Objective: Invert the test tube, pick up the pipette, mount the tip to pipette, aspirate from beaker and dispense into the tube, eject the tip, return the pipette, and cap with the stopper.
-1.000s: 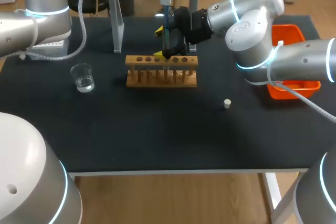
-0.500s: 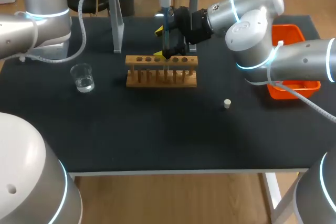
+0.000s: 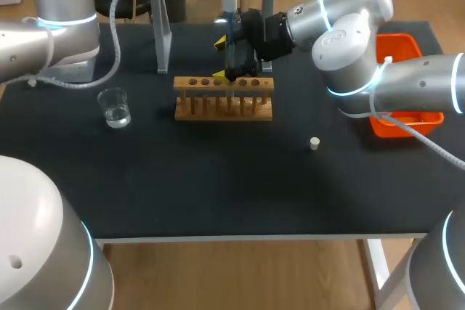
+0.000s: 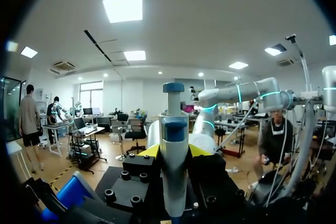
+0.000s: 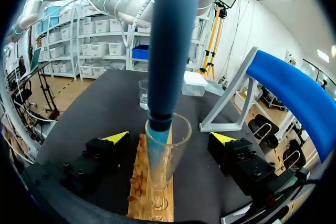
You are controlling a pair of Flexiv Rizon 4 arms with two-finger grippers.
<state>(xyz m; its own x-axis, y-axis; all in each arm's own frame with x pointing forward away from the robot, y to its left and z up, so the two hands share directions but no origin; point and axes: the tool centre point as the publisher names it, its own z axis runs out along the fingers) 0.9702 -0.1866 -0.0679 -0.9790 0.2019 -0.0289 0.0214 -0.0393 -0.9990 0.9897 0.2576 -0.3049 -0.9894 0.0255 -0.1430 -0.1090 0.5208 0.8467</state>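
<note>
Black tabletop bears rack, beaker, stopper; left tool clamps pipette, right tool spread around tube.

The head view hangs high behind the robot, facing down and taking in the whole dark surface from afar. The left wrist view sits tight against the pipette, facing roughly level and tilted a little upward. The right wrist view looks down from close above the wooden rack. Head and right wrist views share the rack, the beaker and the pipette
</note>
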